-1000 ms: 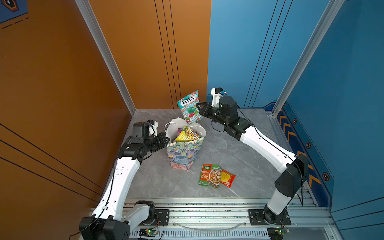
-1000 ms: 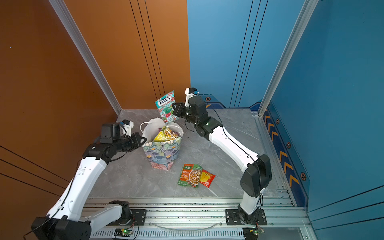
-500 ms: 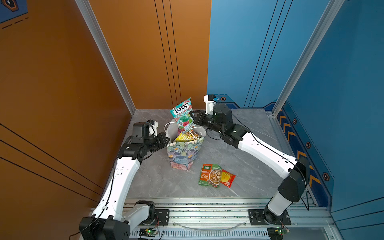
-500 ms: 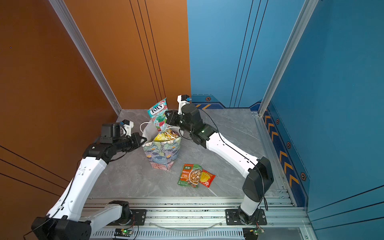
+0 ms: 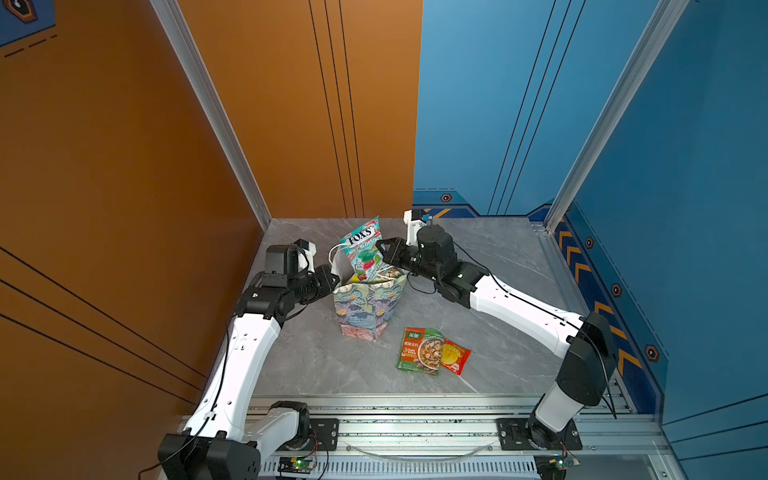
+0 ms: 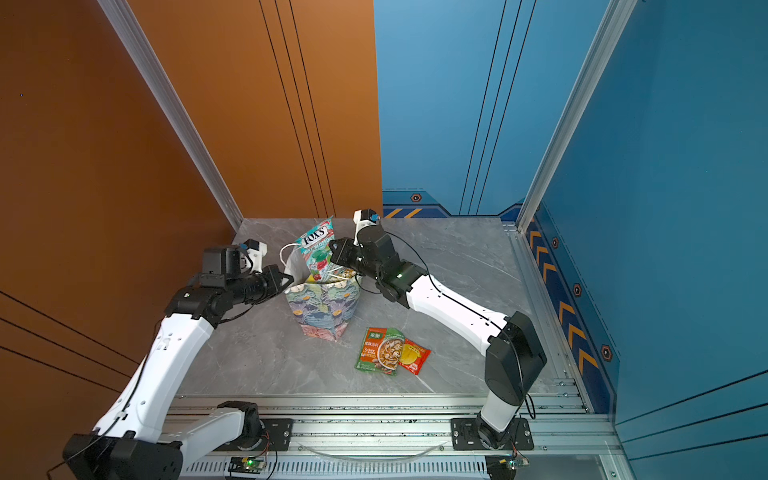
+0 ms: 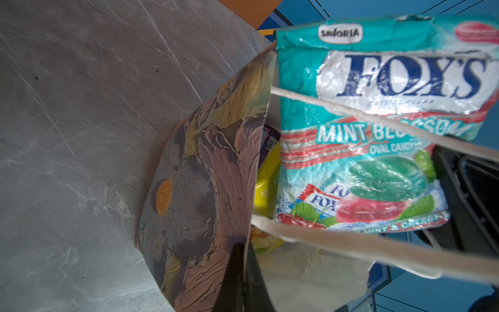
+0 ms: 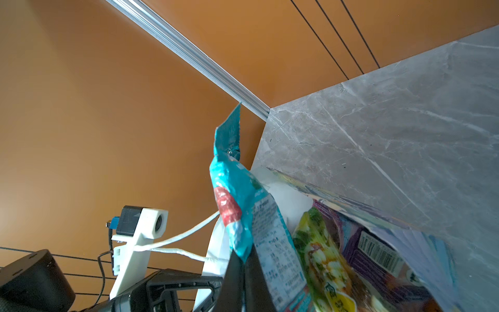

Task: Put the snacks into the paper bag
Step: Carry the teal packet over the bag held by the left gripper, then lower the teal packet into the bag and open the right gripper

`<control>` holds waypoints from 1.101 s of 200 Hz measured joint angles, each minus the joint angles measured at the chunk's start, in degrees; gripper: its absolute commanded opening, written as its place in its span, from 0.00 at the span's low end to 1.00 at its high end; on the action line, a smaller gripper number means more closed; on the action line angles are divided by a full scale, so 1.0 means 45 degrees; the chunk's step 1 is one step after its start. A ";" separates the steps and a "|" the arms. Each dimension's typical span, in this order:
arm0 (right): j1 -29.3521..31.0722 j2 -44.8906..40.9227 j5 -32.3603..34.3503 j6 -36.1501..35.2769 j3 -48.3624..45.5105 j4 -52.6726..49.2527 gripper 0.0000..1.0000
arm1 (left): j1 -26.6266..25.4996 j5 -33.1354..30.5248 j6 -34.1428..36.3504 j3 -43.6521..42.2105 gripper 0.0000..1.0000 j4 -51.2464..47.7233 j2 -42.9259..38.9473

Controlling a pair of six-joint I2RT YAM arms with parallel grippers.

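Note:
The floral paper bag (image 5: 370,309) (image 6: 324,309) stands upright mid-table. My left gripper (image 5: 334,279) (image 7: 244,259) is shut on its near-left rim. My right gripper (image 5: 384,250) (image 8: 244,260) is shut on the edge of a teal FOX'S packet (image 5: 363,249) (image 6: 318,246) (image 7: 364,135), which stands over the bag's mouth with its lower end inside. A yellow-green packet (image 8: 318,256) and a purple packet (image 8: 378,256) lie in the bag. On the table to the bag's front right, a green-orange sachet (image 5: 419,351) (image 6: 380,350) overlaps a red sachet (image 5: 456,356) (image 6: 414,356).
The bag's white cord handles (image 7: 351,243) hang loose beside the teal packet. An orange wall (image 5: 187,145) closes the left and the back's left half, a blue wall (image 5: 685,208) the rest of the back and the right. A metal rail (image 5: 415,419) runs along the table's front edge.
My right gripper has carried the teal packet left and down, from above and behind the bag to its mouth. The left arm and the bag have stayed still.

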 measured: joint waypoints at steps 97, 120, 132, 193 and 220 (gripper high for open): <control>0.0296 -0.0262 0.0981 0.1423 -0.1996 0.1375 0.09 | 0.0000 0.0000 0.0000 0.0000 0.00 -0.0073 0.0005; 0.0321 -0.0578 0.1025 0.1535 -0.2191 0.1370 0.34 | 0.0000 0.0000 0.0005 0.0000 0.00 -0.0068 0.0005; 0.0330 -0.0724 0.1039 0.1443 -0.2229 0.1350 0.43 | 0.0000 0.0000 0.0000 0.0000 0.00 -0.0073 0.0005; 0.0325 -0.1579 0.2001 -0.1112 -0.0996 -0.0685 0.46 | 0.0000 0.0000 0.0005 0.0000 0.00 -0.0083 -0.0019; 0.0330 -0.1005 0.1996 -0.3079 0.1734 -0.2710 0.45 | 0.0000 0.0000 0.0000 0.0000 0.00 -0.0092 -0.0019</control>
